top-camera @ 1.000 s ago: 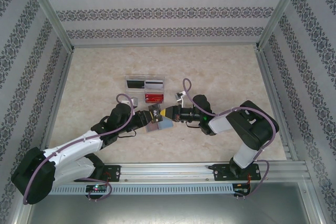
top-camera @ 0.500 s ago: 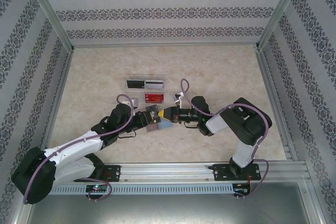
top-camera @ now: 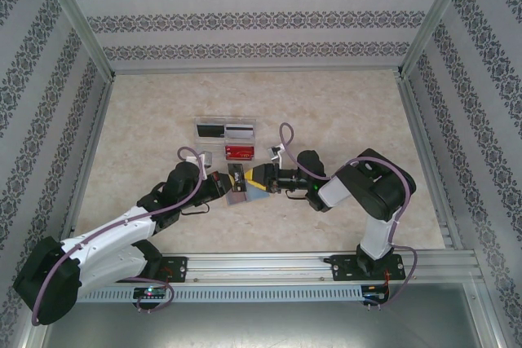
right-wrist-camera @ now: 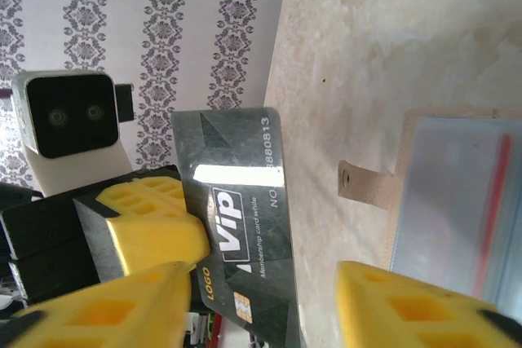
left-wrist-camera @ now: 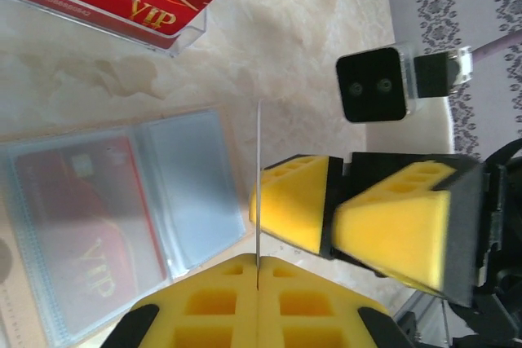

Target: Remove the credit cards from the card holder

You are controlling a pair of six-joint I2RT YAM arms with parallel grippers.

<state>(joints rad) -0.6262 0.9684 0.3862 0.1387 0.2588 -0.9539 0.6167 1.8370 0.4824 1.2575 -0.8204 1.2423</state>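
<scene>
With the left claw (left-wrist-camera: 258, 283) clamped on a dark credit card (right-wrist-camera: 241, 218) and the right claw (right-wrist-camera: 261, 315) standing apart just beside it, the hand-over looks done; next, carry it clear of the card holder (left-wrist-camera: 188, 185) lying open on the bench (left-wrist-camera: 285, 38) beside the left claw.

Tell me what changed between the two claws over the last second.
The left claw closed on the dark VIP card, and the right claw opened and let it go. The right arm also edged left. The card holder, with a red card in it, and the clear tray stayed put on the table.
</scene>
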